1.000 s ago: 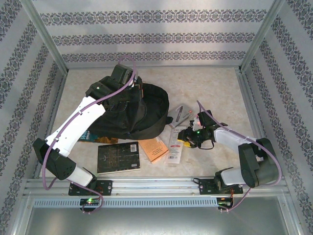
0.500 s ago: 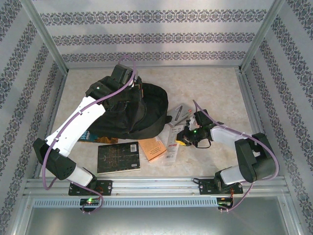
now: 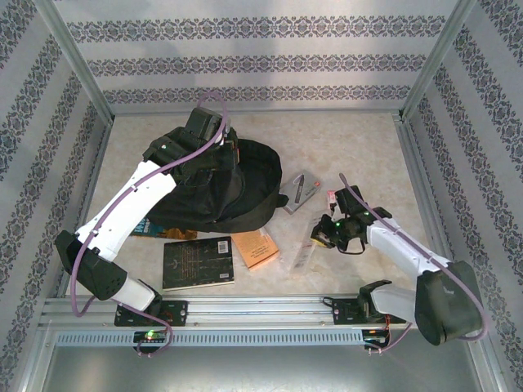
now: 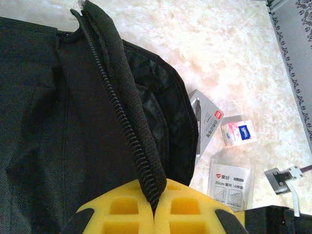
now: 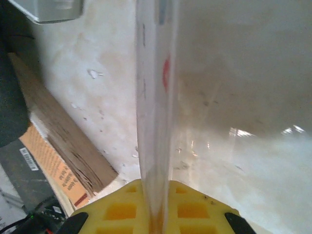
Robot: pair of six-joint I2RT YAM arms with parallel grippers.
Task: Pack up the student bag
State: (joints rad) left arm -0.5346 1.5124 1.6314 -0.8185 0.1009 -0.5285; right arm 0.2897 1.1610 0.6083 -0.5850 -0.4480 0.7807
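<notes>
Student bag (image 3: 237, 192) is slumped on the left-middle of the desk (image 3: 359, 139), black and way bigger than anything around it. From overhead you just get the left arm reaching over its top. The left wrist cam gives the detail: left pincer (image 4: 155, 207) pressed together on the bag's zipper edge (image 4: 124, 126), held between the yellow pads. Just right of the bag there's a grey box (image 3: 301, 189) and a small pink packet (image 4: 239, 134). Right pincer (image 3: 320, 237) is pinching a clear flat packet (image 3: 304, 255), which is edge-on in its own wrist cam. Orange book (image 3: 257, 247) and black book (image 3: 198, 263) lie in front of the bag.
</notes>
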